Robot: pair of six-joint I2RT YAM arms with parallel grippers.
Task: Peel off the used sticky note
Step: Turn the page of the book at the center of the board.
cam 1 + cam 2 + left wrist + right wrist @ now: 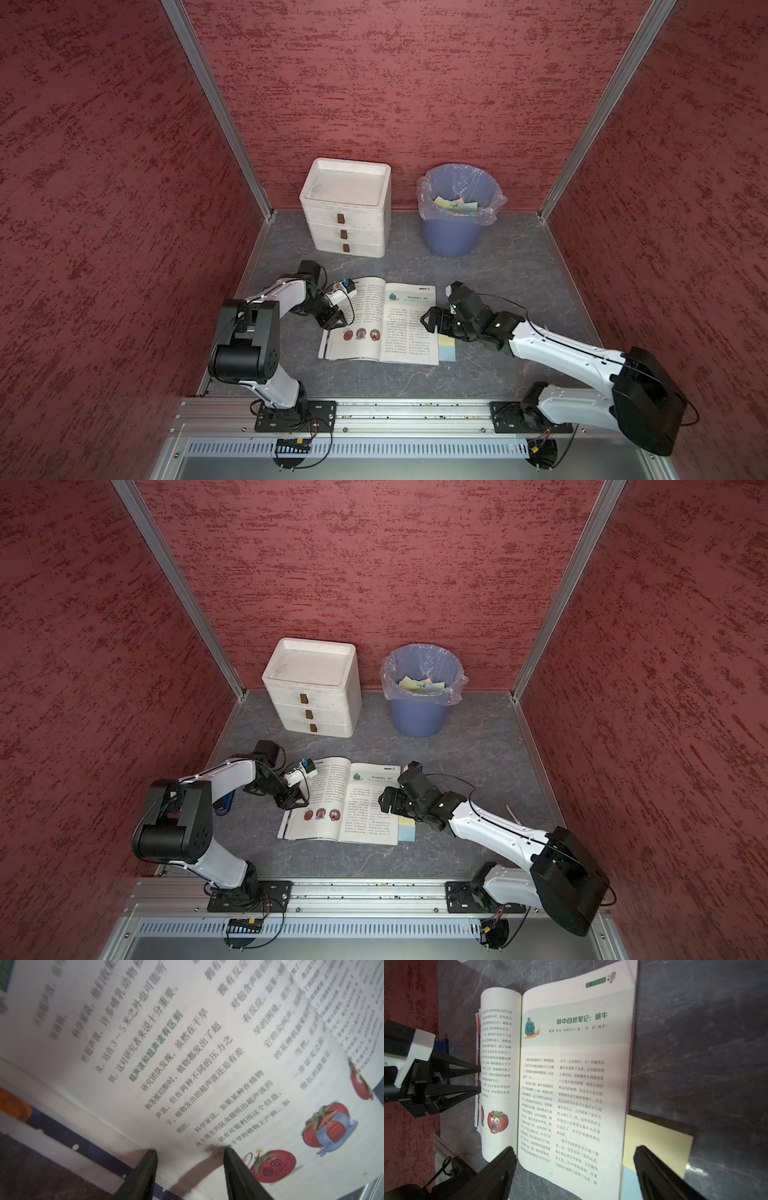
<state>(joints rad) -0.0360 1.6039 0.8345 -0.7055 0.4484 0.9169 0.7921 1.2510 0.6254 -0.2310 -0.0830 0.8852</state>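
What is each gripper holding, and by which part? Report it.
Nothing is held. Left gripper open, tips at the left page of the book; right gripper open above it.

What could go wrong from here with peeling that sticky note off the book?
The right pincer hangs wide open over the book, the yellow sticky note off to one side; closing may crease a page instead. The left pincer meets only the book's left edge, so pulling may slide it.

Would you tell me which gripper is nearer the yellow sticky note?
Right. The right gripper hovers over the book just beside the note; the left gripper is at the book's opposite edge.
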